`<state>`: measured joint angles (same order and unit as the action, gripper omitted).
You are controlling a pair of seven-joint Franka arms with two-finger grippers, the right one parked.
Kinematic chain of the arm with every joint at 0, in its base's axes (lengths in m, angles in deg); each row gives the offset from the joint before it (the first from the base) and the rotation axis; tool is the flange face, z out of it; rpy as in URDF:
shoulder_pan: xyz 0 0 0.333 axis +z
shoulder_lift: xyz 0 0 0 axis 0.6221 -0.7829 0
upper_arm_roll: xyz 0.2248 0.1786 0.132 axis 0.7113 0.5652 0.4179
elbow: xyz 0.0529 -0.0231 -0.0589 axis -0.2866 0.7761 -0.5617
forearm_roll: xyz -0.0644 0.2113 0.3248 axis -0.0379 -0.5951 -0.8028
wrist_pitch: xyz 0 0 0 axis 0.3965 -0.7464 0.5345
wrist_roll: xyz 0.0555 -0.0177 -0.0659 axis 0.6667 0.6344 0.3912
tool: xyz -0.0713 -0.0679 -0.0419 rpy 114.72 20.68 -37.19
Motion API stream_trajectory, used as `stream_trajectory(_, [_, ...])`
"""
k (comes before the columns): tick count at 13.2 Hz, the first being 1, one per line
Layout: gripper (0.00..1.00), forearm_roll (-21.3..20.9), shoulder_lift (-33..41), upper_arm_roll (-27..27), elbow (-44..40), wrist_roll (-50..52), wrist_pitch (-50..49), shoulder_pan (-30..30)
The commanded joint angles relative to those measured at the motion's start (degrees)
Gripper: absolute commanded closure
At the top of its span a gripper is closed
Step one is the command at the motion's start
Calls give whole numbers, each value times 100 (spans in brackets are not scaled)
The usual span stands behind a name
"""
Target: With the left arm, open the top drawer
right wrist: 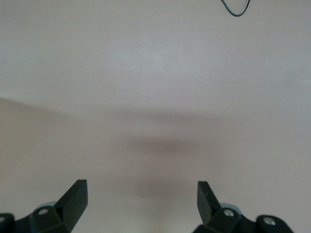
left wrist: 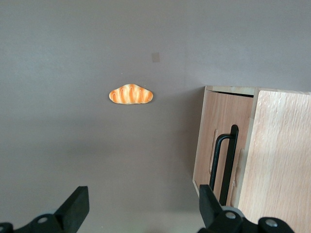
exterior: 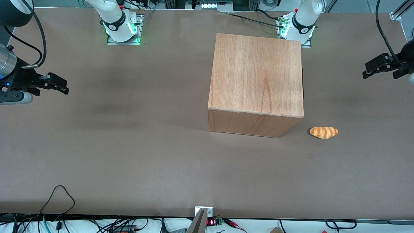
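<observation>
Bread roll (exterior: 323,132) lay nearest the camera, beside a wooden cabinet (exterior: 255,76) with its top drawer (left wrist: 219,141) shut

Left arm's gripper (exterior: 383,66) hung released, fingers spread, well apart from the cabinet toward the working arm's end of the table (exterior: 129,145). Drawer's black handle (left wrist: 224,162) faced it. Approach step seemingly not begun; next the gripper likely had to reach the handle, clench it, then pull outward
</observation>
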<state>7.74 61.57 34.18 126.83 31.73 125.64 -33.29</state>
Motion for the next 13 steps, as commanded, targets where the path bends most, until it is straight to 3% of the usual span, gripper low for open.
stream_trajectory(1, [0, 55, 84, -38, 103, -34, 66, 63])
stream_trajectory(5, [0, 81, -22, -73, 103, 53, 40, 1])
stream_trajectory(8, [0, 449, -144, -73, 111, 45, -214, 1])
stream_trajectory(13, [0, 617, -617, -65, 112, 19, -338, 19])
